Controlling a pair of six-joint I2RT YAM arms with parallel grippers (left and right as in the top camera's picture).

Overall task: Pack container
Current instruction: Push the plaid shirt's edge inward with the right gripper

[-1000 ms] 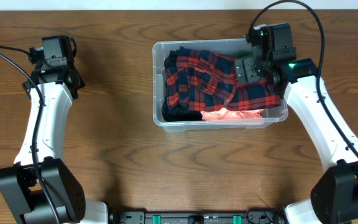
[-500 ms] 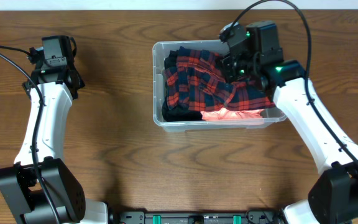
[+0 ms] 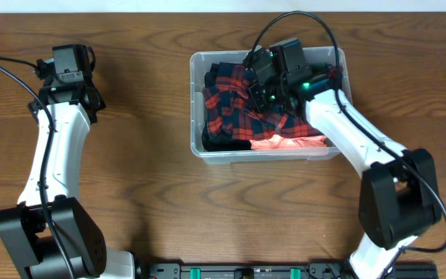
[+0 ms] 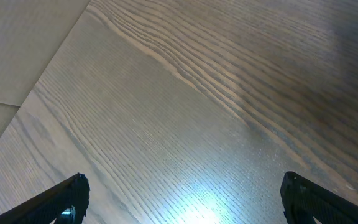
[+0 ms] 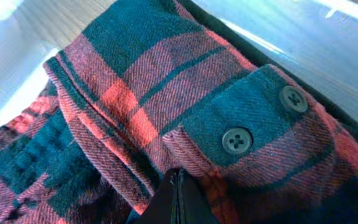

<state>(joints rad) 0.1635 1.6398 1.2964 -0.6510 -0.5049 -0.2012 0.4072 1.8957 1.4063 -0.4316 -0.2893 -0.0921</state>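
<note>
The clear plastic container (image 3: 195,101) stands at the back centre of the table, filled with clothing. A red and dark plaid shirt (image 3: 227,105) lies on top, and an orange cloth (image 3: 285,142) shows along the front wall. My right gripper (image 3: 259,87) is down inside the container over the shirt. In the right wrist view its fingers (image 5: 178,180) are shut, tips pressed into a fold of the plaid shirt (image 5: 135,93) beside a buttoned cuff, with no cloth visible between them. The container wall (image 5: 328,37) shows behind. My left gripper (image 4: 185,186) hangs open over bare wood.
The left arm (image 3: 56,132) stands at the far left of the wooden table (image 3: 145,194), well away from the container. The right arm (image 3: 347,132) reaches across the container's right side. The table's pale edge (image 4: 17,50) shows in the left wrist view.
The right arm has swung left across the container, from its right end to its middle. Its gripper has gone from open to shut. The left arm has not moved.
</note>
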